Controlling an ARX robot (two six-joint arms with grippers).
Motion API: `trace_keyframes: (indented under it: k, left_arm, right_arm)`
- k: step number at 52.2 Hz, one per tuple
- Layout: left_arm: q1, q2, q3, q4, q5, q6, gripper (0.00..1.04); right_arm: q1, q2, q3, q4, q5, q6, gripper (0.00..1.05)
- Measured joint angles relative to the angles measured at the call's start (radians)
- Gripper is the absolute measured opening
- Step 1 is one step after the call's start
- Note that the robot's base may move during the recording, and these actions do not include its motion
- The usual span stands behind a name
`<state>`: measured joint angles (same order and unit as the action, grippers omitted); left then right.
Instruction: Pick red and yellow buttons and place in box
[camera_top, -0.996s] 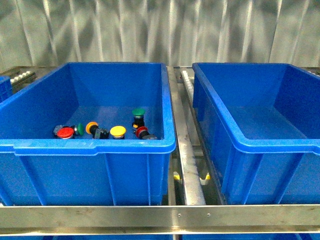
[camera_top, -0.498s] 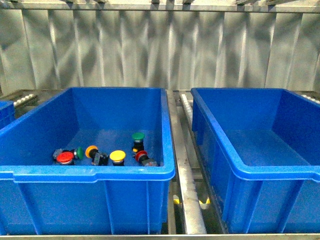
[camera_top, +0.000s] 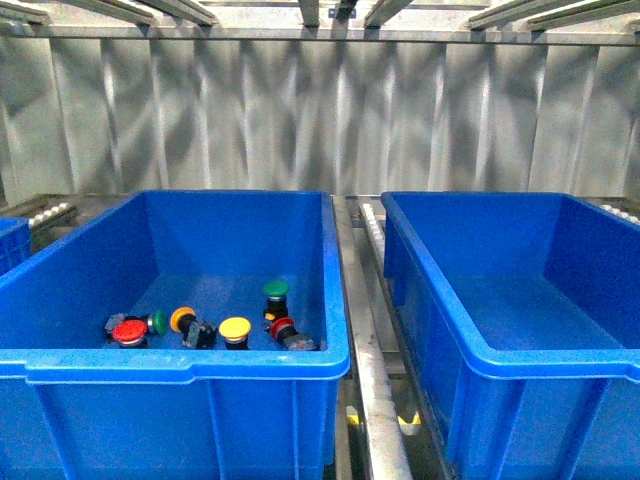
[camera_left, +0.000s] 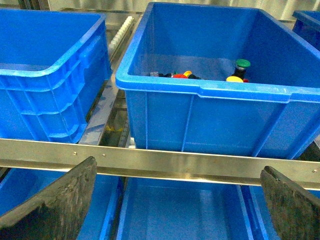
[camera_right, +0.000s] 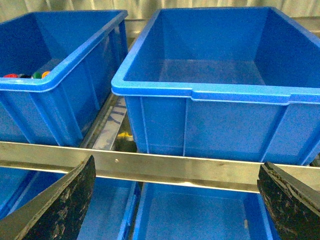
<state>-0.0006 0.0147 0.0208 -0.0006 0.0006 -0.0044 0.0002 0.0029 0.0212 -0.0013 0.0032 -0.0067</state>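
Observation:
In the front view the left blue crate (camera_top: 190, 363) holds the buttons: a red one (camera_top: 128, 331), a yellow-orange one (camera_top: 182, 319), a yellow one (camera_top: 235, 328) and a second red one (camera_top: 283, 327), with two green ones (camera_top: 276, 290) among them. The right blue box (camera_top: 520, 362) has nothing in it. Neither gripper shows in the front view. My left gripper (camera_left: 182, 200) is open and empty, low in front of the button crate (camera_left: 200, 87). My right gripper (camera_right: 177, 200) is open and empty, low in front of the empty box (camera_right: 200, 92).
A steel rail (camera_left: 165, 162) crosses in front of the crates, also seen in the right wrist view (camera_right: 175, 170). Roller rails (camera_top: 365, 300) run between the two crates. More blue crates (camera_left: 190, 215) sit on a lower level. A grey pleated curtain hangs behind.
The front view has shifted upward: the crates sit lower in the frame and the front steel rail has dropped out of sight. The buttons have not moved within the crate.

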Motion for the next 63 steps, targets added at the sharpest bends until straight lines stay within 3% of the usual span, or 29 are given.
trace_keyframes:
  k: [13,14,17,19,24,26,28,31,35,39,50,56,63]
  left_arm:
    - [-0.006,0.008,0.003,-0.008,-0.011,-0.007,0.97]
    - [-0.016,0.024,0.009,-0.029,-0.061,-0.035,0.97]
    - [-0.128,0.172,0.103,-0.225,-0.404,-0.195,0.97]
    - [-0.178,0.281,0.148,-0.248,-0.573,-0.279,0.97]
    - [-0.228,0.539,0.272,-0.089,-0.887,-0.350,0.97]
    - [-0.231,0.616,0.320,0.008,-0.931,-0.315,0.97]
    - [-0.229,0.660,0.350,0.072,-0.920,-0.286,0.97]
    - [-0.212,0.806,0.462,0.251,-0.825,-0.113,0.97]
    - [-0.172,0.962,0.620,0.284,-0.703,0.010,0.97]
    - [-0.149,1.079,0.740,0.281,-0.649,0.055,0.97]
    - [-0.079,1.412,1.163,0.021,-0.514,-0.016,0.97]
    - [-0.057,1.609,1.428,-0.212,-0.378,-0.121,0.97]
    - [-0.059,1.752,1.605,-0.376,-0.283,-0.195,0.97]
  right_arm:
    - [0.000,0.000,0.000,0.000,0.000,0.000,0.98]
    - [0.000,0.000,0.000,0.000,0.000,0.000,0.98]
    - [0.000,0.000,0.000,0.000,0.001,0.000,0.98]
    - [0.000,0.000,0.000,0.000,0.002,0.000,0.98]
    - [0.000,0.000,0.000,0.000,-0.003,0.000,0.98]
    - [0.000,0.000,0.000,0.000,-0.003,0.000,0.98]
    - [0.000,0.000,0.000,0.000,-0.002,0.000,0.98]
    - [0.000,0.000,0.000,0.000,-0.003,0.000,0.98]
    - [0.000,0.000,0.000,0.000,-0.003,0.000,0.98]
    - [0.000,0.000,0.000,0.000,-0.003,0.000,0.98]
    - [0.000,0.000,0.000,0.000,-0.003,0.000,0.98]
    - [0.000,0.000,0.000,0.000,-0.003,0.000,0.98]
    - [0.000,0.000,0.000,0.000,-0.003,0.000,0.98]
